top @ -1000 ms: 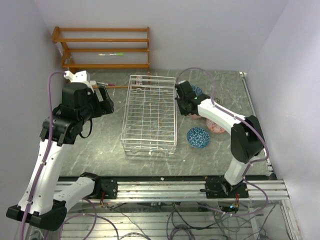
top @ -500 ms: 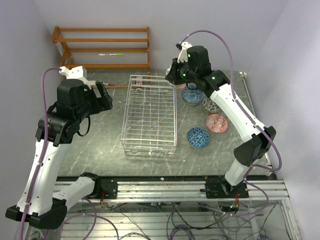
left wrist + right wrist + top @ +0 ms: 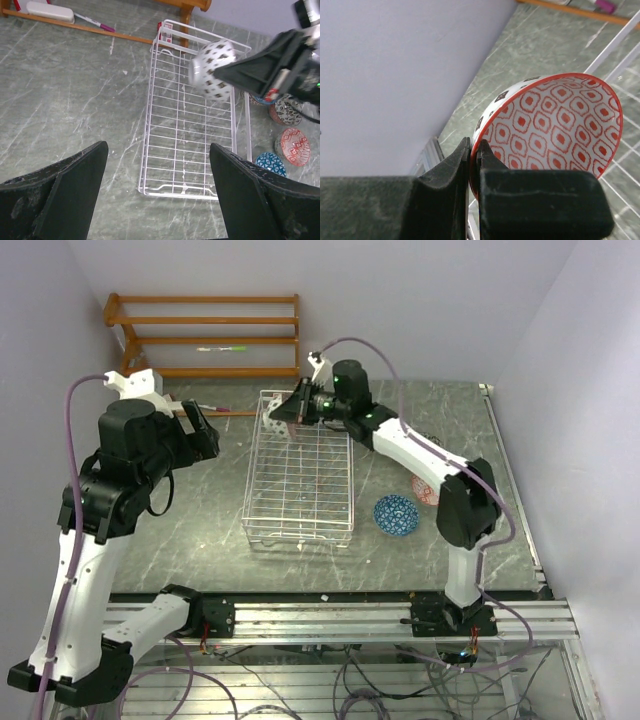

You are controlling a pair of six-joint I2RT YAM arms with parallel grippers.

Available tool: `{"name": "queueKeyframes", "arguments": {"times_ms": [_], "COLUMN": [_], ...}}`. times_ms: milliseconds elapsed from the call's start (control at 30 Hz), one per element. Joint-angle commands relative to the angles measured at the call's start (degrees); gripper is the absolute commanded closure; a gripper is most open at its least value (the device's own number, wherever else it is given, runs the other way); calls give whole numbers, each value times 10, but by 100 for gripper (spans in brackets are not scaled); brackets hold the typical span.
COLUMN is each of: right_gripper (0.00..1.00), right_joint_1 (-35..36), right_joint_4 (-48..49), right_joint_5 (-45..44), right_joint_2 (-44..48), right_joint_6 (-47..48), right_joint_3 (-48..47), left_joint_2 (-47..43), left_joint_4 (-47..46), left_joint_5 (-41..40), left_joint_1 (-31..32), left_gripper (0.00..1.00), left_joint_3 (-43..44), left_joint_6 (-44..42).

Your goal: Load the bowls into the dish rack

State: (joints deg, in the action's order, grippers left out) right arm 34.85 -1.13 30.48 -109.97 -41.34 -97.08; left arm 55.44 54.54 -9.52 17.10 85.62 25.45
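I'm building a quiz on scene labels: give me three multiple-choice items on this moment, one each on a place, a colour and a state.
1. Where is the bowl that the right gripper holds? A) above the dish rack's far end B) above its near end C) left of it, off the rack
2. What colour is the pattern inside it? A) blue B) red C) green
3. How is the left gripper? A) shut on a bowl B) shut, empty C) open, empty
1 A: the top view shows it there. 2 B: red diamonds inside. 3 C: its jaws stand wide apart, nothing between.
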Motion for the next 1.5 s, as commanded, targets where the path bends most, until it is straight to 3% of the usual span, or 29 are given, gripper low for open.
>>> {"name": "queueKeyframes", "arguments": {"times_ms": [0, 233, 633, 867, 1267, 1467], "right_gripper": [100, 100, 100, 100, 80, 78], "right_joint_1": [15, 19, 20, 13, -17, -33], "right_joint_4": [167, 323, 431, 435, 334, 315], "right_joint_5": [36, 52, 64, 66, 24, 10], "right_joint_2": [-30, -97, -170, -184, -137, -123], "right_joint_6": [-99, -227, -301, -305, -220, -222], "right_joint_3": [12, 80, 135, 176, 238, 269], "left_joint_2": [-9, -19, -17, -19, -20, -19], "left_joint_4": [14, 23, 23, 24, 25, 22], "left_joint_5": [-14, -25, -33, -39, -40, -36], "left_joint_1": [2, 2, 2, 2, 2, 2], "left_gripper": [5, 5, 5, 5, 5, 5], "left_joint_3": [27, 29, 23, 18, 12, 7], "left_joint_6": [2, 4, 2, 1, -4, -3]}}
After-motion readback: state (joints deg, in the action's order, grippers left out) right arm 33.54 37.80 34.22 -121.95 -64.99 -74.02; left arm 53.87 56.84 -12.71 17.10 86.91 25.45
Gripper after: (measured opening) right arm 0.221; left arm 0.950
